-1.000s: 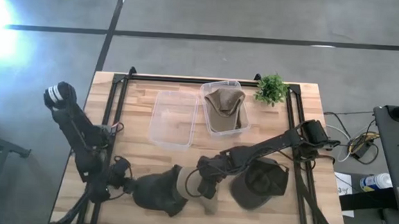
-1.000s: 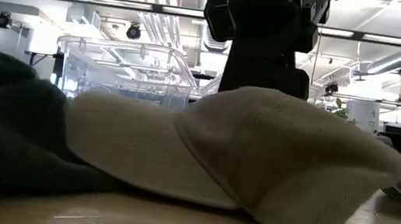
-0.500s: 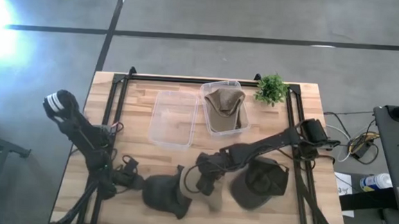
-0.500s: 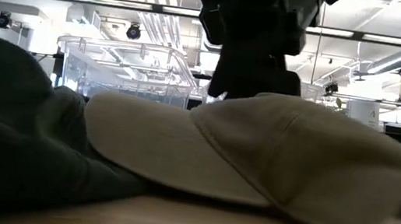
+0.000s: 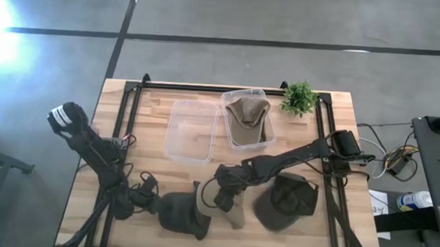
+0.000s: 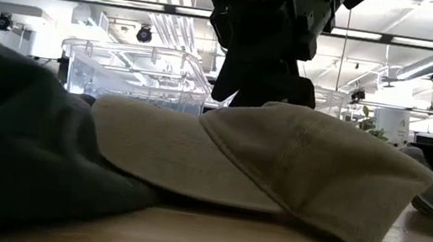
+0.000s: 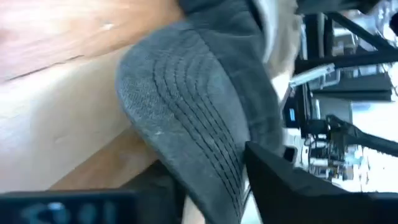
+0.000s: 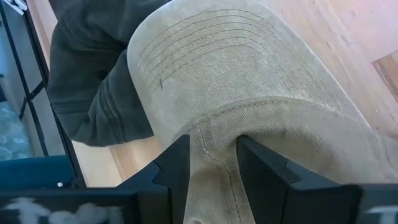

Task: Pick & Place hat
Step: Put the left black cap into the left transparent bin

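High view: 2 dark arms meet at the near edge of the wooden bench [image 5: 156,162]. The right gripper [image 5: 223,196] reaches in from the right edge and sits over a tan hat [image 5: 228,210] near the middle of the near edge. Compared with 1 second ago, this gripper has slid toward the far edge and the tan hat has shifted with it. The left gripper [image 5: 152,204] has moved inward from the near left corner, and the dark grey hat [image 5: 184,213] it is closing on has bunched up tighter against the tan hat. A third, dark hat [image 5: 286,200] lies near the right edge. At the far edge, 1 clear bin [image 5: 191,129] shows nothing inside, a second clear bin [image 5: 233,100] holds a tan hat, and a small plant [image 5: 299,98] stands beside it.

Low view: the tan hat rests on the bench, its crown lower and flatter than half a second ago, with the right arm directly above. It has not left the surface.

Left wrist view: the left jaws are still closing on the brim of the dark grey hat.

Right wrist view: the right jaws stand part open around a fold of the tan hat's crown, not yet closed on the cloth.

Judgement: neither grip looks set yet, so closing on the hats is probably next.
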Robot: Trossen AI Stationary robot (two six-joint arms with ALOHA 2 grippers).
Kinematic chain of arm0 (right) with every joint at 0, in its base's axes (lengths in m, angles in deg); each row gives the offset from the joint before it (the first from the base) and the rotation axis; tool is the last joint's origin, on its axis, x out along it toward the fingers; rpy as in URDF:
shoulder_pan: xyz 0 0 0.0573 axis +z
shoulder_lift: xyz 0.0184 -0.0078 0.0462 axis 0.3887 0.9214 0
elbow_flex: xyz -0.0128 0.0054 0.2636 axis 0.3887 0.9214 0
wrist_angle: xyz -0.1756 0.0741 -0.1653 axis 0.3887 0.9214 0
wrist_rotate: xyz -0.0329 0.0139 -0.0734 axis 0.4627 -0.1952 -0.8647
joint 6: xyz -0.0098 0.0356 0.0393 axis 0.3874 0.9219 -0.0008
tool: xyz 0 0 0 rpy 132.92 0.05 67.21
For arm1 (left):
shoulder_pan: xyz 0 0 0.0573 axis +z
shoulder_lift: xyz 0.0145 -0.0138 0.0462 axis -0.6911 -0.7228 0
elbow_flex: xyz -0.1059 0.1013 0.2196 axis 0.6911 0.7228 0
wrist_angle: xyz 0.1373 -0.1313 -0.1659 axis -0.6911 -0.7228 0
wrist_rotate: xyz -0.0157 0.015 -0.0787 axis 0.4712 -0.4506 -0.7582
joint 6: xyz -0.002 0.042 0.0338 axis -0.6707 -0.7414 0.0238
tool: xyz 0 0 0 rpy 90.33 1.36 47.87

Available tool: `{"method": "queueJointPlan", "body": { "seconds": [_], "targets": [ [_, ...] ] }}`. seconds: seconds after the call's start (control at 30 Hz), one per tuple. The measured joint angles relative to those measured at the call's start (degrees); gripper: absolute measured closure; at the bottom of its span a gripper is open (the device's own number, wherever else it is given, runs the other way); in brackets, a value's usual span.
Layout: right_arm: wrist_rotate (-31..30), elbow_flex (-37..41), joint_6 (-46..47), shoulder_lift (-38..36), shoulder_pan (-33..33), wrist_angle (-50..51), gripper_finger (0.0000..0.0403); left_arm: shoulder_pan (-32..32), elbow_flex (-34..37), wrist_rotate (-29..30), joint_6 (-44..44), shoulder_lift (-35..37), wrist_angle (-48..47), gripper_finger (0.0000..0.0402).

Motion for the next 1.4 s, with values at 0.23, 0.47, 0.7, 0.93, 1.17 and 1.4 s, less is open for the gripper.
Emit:
{"method": "queueJointPlan", "body": {
  "seconds": [0.23, 0.47, 0.7, 0.93, 1.17, 1.4],
  "targets": [
    [0.04, 0.00, -0.95, 0.00, 0.00, 0.15, 0.0275, 1.32, -1.22, 1.71, -5.71, 1.23, 0.95, 0.0389],
    [-0.60, 0.02, -4.14, -2.15, 0.05, 0.42, 0.0279, 1.58, -2.26, 1.90, -8.49, 3.85, 0.33, 0.0395],
    [-12.69, 0.02, -6.39, -9.13, 0.10, 6.85, 0.0289, 1.60, -8.63, 9.41, -24.04, 15.79, -7.87, 0.0397],
    [-10.62, 1.35, -4.77, -11.49, 0.16, 18.01, 0.0289, 2.53, -21.35, 21.09, -30.05, 25.88, -37.16, 0.0397],
    [-13.88, 5.44, 1.76, -11.48, 3.56, 17.90, 0.0290, 7.93, -35.25, 31.40, -40.89, 27.57, -51.55, 0.0397],
    [-24.73, 5.74, 12.49, -16.77, 5.06, 26.84, 0.0292, 26.60, -40.13, 19.87, -39.56, 27.20, -58.17, 0.0396]
  ]
}}
